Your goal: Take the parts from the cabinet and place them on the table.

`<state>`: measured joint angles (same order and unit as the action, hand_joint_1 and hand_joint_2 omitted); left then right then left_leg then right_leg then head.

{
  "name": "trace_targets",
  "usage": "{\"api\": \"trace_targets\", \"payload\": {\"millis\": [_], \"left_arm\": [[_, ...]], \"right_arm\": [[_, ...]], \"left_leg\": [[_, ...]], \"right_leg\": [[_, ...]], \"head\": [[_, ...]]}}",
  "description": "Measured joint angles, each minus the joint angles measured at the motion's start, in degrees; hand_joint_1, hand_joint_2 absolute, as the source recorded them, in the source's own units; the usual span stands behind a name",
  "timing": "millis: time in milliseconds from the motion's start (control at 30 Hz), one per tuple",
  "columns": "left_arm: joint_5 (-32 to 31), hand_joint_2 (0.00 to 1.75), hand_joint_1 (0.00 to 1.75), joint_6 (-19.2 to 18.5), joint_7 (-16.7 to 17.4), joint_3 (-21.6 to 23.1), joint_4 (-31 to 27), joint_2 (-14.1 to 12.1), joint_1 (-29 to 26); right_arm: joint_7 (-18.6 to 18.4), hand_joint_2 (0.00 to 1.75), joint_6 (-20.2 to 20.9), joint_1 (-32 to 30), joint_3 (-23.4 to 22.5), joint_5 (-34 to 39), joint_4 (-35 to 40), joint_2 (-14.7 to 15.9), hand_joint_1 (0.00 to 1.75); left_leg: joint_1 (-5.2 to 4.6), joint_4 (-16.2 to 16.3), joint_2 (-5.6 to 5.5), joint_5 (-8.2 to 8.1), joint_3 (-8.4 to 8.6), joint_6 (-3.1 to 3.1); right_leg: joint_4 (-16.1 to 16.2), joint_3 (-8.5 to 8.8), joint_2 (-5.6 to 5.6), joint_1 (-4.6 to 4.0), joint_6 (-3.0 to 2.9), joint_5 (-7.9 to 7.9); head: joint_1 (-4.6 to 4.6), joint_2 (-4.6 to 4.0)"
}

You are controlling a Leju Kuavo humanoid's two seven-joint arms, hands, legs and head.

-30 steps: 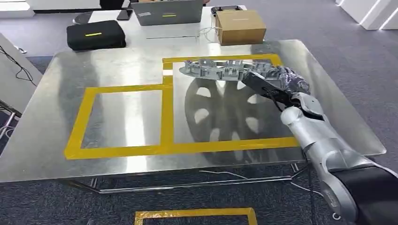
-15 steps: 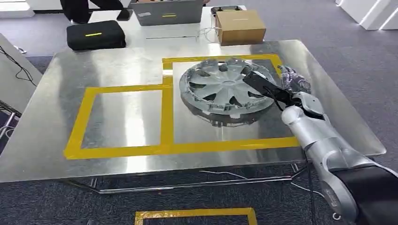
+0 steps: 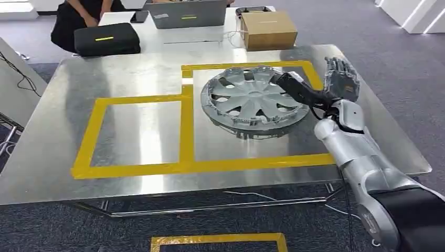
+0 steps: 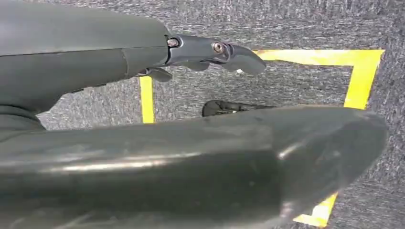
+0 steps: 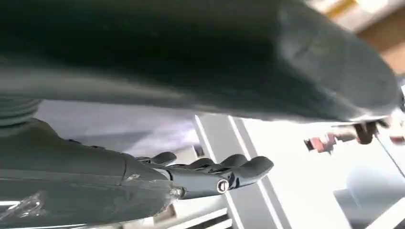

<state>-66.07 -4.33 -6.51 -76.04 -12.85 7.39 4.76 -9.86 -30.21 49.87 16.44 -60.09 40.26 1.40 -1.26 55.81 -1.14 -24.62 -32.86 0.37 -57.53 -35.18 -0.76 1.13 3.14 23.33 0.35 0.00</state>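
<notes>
A silver wheel cover (image 3: 254, 100) lies flat on the metal table (image 3: 136, 126), inside the right yellow-taped square. My right hand (image 3: 326, 86) hovers just past its right rim, fingers spread and raised, wrist camera mount reaching over the rim, holding nothing. In the right wrist view the right hand's fingers (image 5: 224, 172) stretch out together with nothing between them. My left hand (image 4: 210, 52) hangs down over grey carpet with its fingers extended and empty.
A second yellow-taped square (image 3: 137, 131) marks the table's left half. Behind the metal table stand a cardboard box (image 3: 267, 29), a laptop (image 3: 187, 12) and a black case (image 3: 106, 38). A person (image 3: 78, 13) bends at the far left. Yellow tape (image 3: 218, 240) marks the floor.
The wheel cover dropped from a raised, tilted hold in my right hand to lying flat on the table. My right hand let go, opened and lifted away to the right.
</notes>
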Motion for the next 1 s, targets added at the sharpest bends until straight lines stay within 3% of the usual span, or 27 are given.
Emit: {"api": "trace_targets", "payload": {"millis": [167, 367, 633, 700, 800, 900, 1000], "left_arm": [[-0.28, 0.0, 0.0, 0.13, 0.15, 0.02, 0.02, 0.11, 0.01], [0.09, 0.0, 0.0, 0.13, 0.15, 0.0, 0.02, 0.09, 0.0], [0.74, 0.0, 0.0, 0.37, -0.74, -0.02, 0.02, 0.11, -0.01], [1.03, 0.0, 0.0, 0.66, -1.01, -0.04, 0.02, 0.22, -0.04], [2.21, 0.0, 0.0, 1.51, -1.46, -0.44, 0.04, 0.39, -0.37], [2.99, 0.0, 0.0, 1.99, -1.75, -0.74, 0.02, 0.66, -0.84], [3.1, 0.0, 0.0, 2.14, -1.88, -0.92, 0.02, 0.87, -0.89]], "right_arm": [[0.11, 0.0, 1.03, -1.46, -0.92, -1.22, 3.49, 0.22, 0.0], [3.46, 0.0, 12.53, -1.69, -1.4, 5.69, 3.84, -0.18, 0.0], [3.46, 0.0, 12.56, -1.7, -1.09, 5.71, 10.16, -0.9, 0.0], [2.66, 0.0, 11.59, -1.88, -0.72, 3.85, 14.0, 0.24, 0.0], [1.79, 0.0, 9.73, -2.41, -0.61, 2.39, 23.99, 5.12, 0.0], [2.1, 0.0, 10.4, -4.14, -2.11, 3.41, 34.91, 11.2, 0.0], [2.56, 0.0, 11.06, -5.32, -3.61, 3.59, 41.09, 14.5, 0.0]], "left_leg": [[0.0, 0.0, 0.01, -0.01, -0.01, 0.0], [0.0, 0.0, 0.0, 0.0, -0.01, 0.0], [0.01, 0.0, 0.0, 0.01, 0.0, 0.0], [0.0, 0.0, -0.04, 0.01, -0.02, 0.0], [-0.01, 0.01, -0.07, -0.01, -0.03, 0.02], [-0.01, 0.01, -0.09, -0.1, -0.04, 0.14], [-0.02, 0.01, 0.0, -0.17, 0.02, 0.21]], "right_leg": [[0.03, 0.0, -0.01, 0.0, 0.0, 0.0], [0.03, 0.04, 0.02, 0.0, 0.0, -0.01], [0.03, 0.0, 0.01, -0.01, -0.01, -0.01], [0.04, -0.02, 0.08, 0.0, 0.0, 0.0], [0.18, 0.04, 0.11, 0.0, 0.01, 0.0], [0.28, 0.16, 0.14, 0.0, 0.04, 0.02], [0.35, 0.15, -0.04, 0.0, 0.06, 0.01]], "head": [[0.0, 0.0], [0.02, -0.02], [0.0, -0.02], [0.0, -0.02], [-0.02, -0.02], [0.0, 0.0], [0.07, -0.02]]}}
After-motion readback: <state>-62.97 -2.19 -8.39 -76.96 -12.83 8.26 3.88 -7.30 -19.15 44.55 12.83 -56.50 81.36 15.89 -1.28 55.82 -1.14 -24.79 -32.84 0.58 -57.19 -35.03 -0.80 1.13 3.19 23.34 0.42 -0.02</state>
